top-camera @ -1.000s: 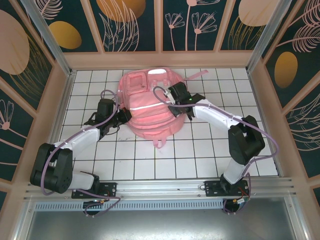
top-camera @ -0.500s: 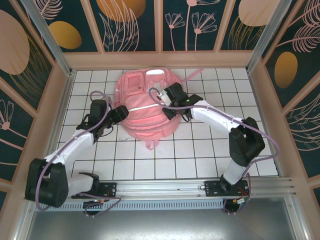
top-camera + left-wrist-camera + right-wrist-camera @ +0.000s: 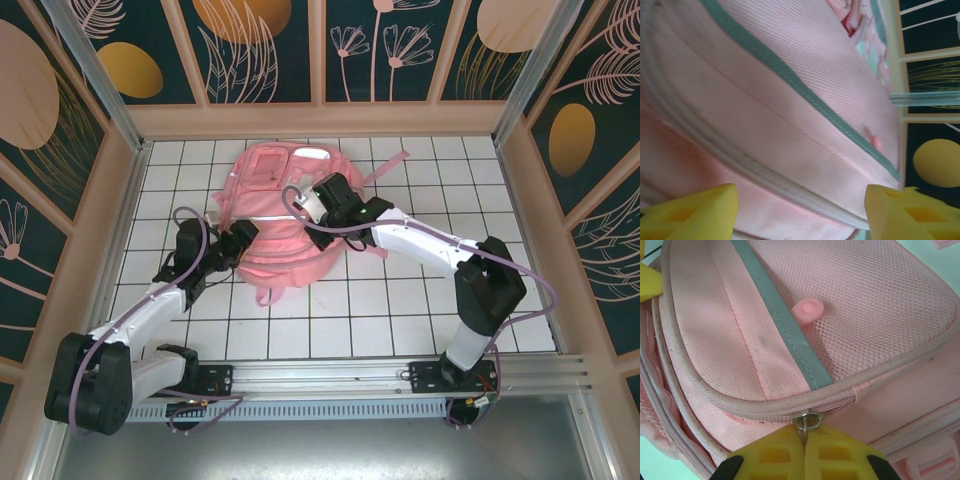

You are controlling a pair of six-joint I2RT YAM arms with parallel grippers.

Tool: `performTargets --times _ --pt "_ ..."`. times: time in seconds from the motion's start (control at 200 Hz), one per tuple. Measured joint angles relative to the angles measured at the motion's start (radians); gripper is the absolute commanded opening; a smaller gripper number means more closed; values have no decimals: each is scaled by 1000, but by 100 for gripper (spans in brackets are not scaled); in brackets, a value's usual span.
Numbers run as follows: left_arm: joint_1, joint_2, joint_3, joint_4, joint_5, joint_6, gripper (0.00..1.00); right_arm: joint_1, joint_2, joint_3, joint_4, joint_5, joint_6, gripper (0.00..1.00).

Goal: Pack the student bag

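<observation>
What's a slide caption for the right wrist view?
Shut right pincer pinching the metal zipper pull of the pink student bag.

Pink student bag (image 3: 272, 240) (flat, front up)

- Surface (image 3: 400, 310): white, ruled into squares by dark grid lines.
- Wooden frame (image 3: 320, 118): pale beam running along the far edge of the surface, with matching beams along its left and right edges.
- Back wall panels (image 3: 260, 50): rising behind the far edge of the surface, dark teal with orange discs and pale line-drawn flowers and leaves.
- Side wall panels: the same pattern to the left (image 3: 40, 150) and right (image 3: 590, 150) of the surface.
- Metal posts: one at the far left corner of the surface (image 3: 95, 75), one at the far right corner (image 3: 535, 70), both leaning outward in the overhead view.
- Aluminium rail (image 3: 330, 375): along the near edge of the surface.
- Grey metal tray (image 3: 320, 445): just nearer than that rail.
</observation>
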Motion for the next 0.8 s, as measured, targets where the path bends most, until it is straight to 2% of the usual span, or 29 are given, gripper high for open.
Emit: performTargets --times 0.2,0.365,0.45,0.536,0.676,0.801 --pt "-8 29 -1 42 -13 -81 60 0 0 -10 17 -14 -2 0" --pt "-15 29 -31 72 -52 -150 52 0 0 -15 26 -25 -18 0" --pt "-15 32 -45 90 -68 -178 42 0 0 -24 30 -27 -30 0" --pt "-16 49 -46 105 -79 -205 23 0 0 -34 43 -23 -41 0" --pt "-21 76 -46 108 -88 -211 0 -4 -6 -63 54 1 -54 0" --pt "-29 85 -45 106 -90 -196 0 -25 -14 -87 71 22 -52 0"
